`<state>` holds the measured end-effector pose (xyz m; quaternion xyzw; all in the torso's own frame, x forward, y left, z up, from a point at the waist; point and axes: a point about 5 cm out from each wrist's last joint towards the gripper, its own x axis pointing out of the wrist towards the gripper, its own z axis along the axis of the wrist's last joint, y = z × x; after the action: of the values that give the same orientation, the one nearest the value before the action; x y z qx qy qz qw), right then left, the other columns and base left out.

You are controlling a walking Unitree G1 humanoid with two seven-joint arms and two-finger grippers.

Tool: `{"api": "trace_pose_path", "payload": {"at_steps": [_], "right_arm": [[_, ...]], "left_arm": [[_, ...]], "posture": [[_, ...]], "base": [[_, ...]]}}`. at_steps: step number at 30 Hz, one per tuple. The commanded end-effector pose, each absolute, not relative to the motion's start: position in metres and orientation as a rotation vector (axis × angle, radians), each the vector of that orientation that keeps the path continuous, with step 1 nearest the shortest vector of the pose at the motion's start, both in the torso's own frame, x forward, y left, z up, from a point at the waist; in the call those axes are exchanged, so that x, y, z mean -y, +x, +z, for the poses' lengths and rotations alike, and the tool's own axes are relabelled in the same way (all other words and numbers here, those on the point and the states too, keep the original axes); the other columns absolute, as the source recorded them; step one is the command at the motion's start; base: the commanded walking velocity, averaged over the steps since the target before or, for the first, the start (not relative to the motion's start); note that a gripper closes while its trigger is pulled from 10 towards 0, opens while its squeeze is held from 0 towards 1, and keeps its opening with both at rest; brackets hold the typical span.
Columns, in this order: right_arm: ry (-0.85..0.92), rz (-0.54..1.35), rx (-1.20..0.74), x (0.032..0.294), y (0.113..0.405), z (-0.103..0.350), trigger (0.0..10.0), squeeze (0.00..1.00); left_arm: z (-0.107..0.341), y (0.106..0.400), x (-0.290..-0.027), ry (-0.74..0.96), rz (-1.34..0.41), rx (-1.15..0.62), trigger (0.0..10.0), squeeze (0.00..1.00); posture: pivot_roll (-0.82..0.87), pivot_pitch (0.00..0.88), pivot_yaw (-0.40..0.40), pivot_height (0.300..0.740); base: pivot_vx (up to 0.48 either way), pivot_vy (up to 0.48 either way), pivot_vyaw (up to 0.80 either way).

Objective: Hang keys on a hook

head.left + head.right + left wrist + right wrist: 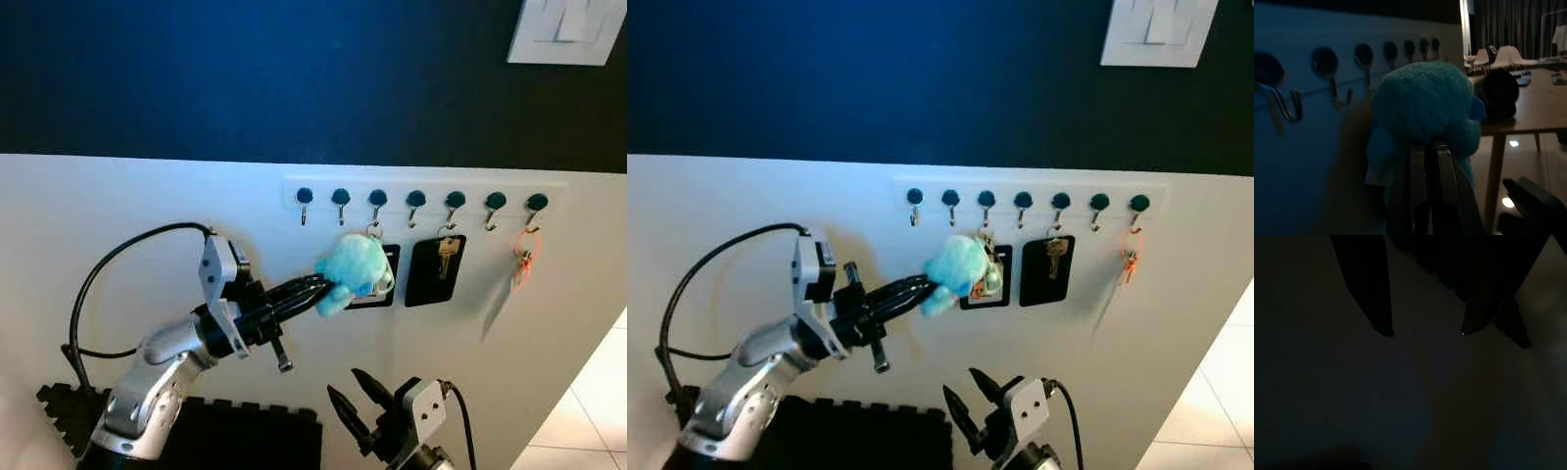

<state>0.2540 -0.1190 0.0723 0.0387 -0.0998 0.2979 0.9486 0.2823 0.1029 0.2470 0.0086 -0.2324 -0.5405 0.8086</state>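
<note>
Right gripper [355, 395], nearest and low, fingers spread and holding nothing. Left gripper [331, 287], fingers pinching the teal plush [353, 272] of the keys; the key ring [374, 231] sits just above the fingertips, at the third hook [377, 202] of the rack [423, 192].

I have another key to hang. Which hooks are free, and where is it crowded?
Free: the two leftmost hooks, the fourth and the sixth. Crowded from the third hook to the fifth, where the left gripper holds the plush keychain beside a key.
</note>
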Motion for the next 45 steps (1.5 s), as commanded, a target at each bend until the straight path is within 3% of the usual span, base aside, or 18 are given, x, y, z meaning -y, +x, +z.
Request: {"api": "trace_pose_path", "payload": {"at_steps": [1, 13, 45], "right_arm": [[0.097, 0.597, 0.198, 0.119, 0.254, 0.072, 10.0, 0.0], [0.095, 0.593, 0.195, 0.119, 0.253, 0.071, 10.0, 0.0], [0.086, 0.599, 0.19, 0.121, 0.252, 0.07, 10.0, 0.0]], "left_arm": [[0.25, 0.286, -0.102, 0.035, -1.128, 0.524, 10.0, 0.0], [0.257, 0.294, -0.109, 0.077, -1.056, 0.579, 10.0, 0.0], [0.233, 0.304, -0.151, 0.09, -0.895, 0.493, 10.0, 0.0]], "posture": [[0.04, 0.044, 0.026, 0.74], [0.04, 0.029, 0.029, 0.74], [0.03, 0.03, 0.026, 0.74]], "base": [[0.0, 0.0, 0.0], [0.0, 0.0, 0.0], [0.0, 0.0, 0.0]]}}
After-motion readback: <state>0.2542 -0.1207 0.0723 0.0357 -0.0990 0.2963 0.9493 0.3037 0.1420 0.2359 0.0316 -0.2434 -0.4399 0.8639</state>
